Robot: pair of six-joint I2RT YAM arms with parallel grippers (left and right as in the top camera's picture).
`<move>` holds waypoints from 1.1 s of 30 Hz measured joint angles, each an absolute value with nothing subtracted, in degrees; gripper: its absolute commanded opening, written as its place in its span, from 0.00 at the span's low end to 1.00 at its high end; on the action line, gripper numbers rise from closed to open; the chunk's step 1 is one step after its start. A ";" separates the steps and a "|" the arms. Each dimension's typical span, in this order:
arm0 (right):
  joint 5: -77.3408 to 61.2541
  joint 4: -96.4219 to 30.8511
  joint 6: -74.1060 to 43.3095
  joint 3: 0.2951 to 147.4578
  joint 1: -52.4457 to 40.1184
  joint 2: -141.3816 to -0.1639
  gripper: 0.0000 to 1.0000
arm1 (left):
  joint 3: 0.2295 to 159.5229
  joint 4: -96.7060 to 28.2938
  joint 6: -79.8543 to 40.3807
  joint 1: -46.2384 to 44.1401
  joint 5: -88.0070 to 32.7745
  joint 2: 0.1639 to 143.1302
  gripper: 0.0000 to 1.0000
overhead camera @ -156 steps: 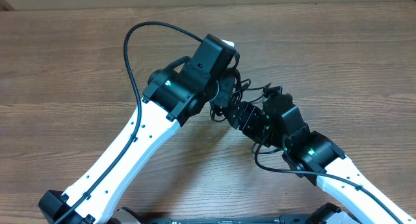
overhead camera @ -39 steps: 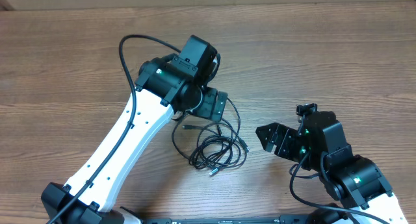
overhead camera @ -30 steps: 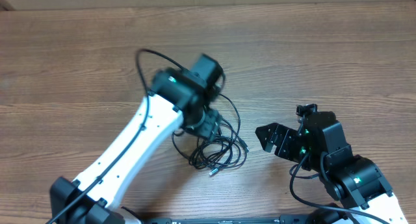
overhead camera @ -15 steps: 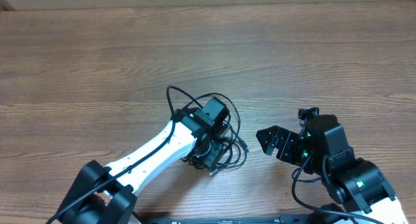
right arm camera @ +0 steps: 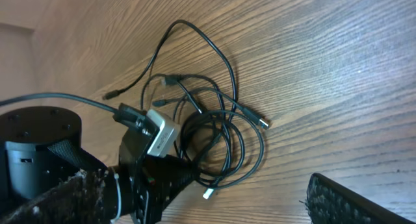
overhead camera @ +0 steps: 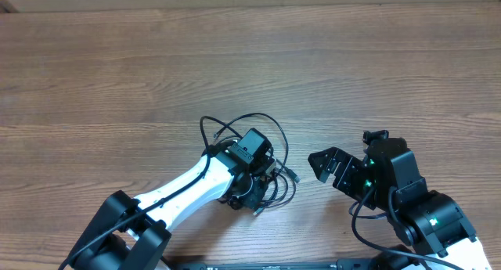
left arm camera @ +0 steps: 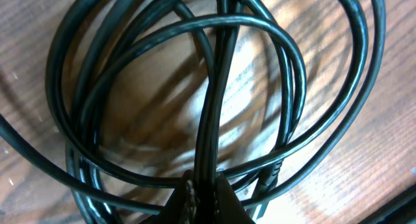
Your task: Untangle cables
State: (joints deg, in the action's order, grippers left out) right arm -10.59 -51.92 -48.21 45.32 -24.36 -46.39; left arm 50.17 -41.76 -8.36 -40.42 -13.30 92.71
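Left gripper (overhead camera: pixel 254 193) is swung down toward the near edge since the earlier overhead frames. It was holding the bundle up off the table and is now set right on top of it. Right gripper (overhead camera: pixel 319 167) is shifted to the right. Cables (overhead camera: pixel 282 193) are now laid down, near-centre of the table (overhead camera: pixel 117 66), between the two grippers.

Left jaws are seen closed in the wrist view. The fingertips (left arm camera: pixel 229 210) are pinched together on a few strands running up the middle of the coil, so a grip on the cables is confirmed. The rest of the coil is laid flat on the wood with its loops overlapped, not yet separated.

One long loop is thrown out toward the far side, beyond the left arm (overhead camera: pixel 188 193). A plug end (right arm camera: pixel 262 123) is pointed toward the right gripper and lies free on the table. A second small plug (right arm camera: pixel 207 193) is seen at the near edge of the bundle.

Right jaws are spread wide, with nothing between them and nothing touched. The right gripper is held near the bundle but apart from it. Both fingers are caught in its own wrist view, at the bottom-left and bottom-right corners.
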 measured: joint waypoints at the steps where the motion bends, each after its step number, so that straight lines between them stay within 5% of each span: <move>1: -10.57 -51.88 -48.42 45.32 -24.36 -46.39 1.00 | 50.85 -43.22 -8.36 -40.42 -13.39 92.71 0.04; 14: -11.70 -49.52 -49.50 45.32 -24.36 -51.90 1.00 | 84.60 -59.05 -8.58 -38.48 -10.22 92.90 0.04; 27: -16.12 -45.58 -53.84 45.32 -24.36 -56.31 1.00 | 86.11 -65.08 -23.99 -36.75 -1.08 92.90 0.04; 33: -16.14 -45.41 -54.43 45.32 -24.38 -56.31 1.00 | 88.82 -65.60 -19.07 -34.11 -6.04 92.90 0.04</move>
State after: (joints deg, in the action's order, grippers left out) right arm -16.14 -45.41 -54.43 45.32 -24.38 -56.31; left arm 88.82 -65.60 -19.07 -34.11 -6.04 92.90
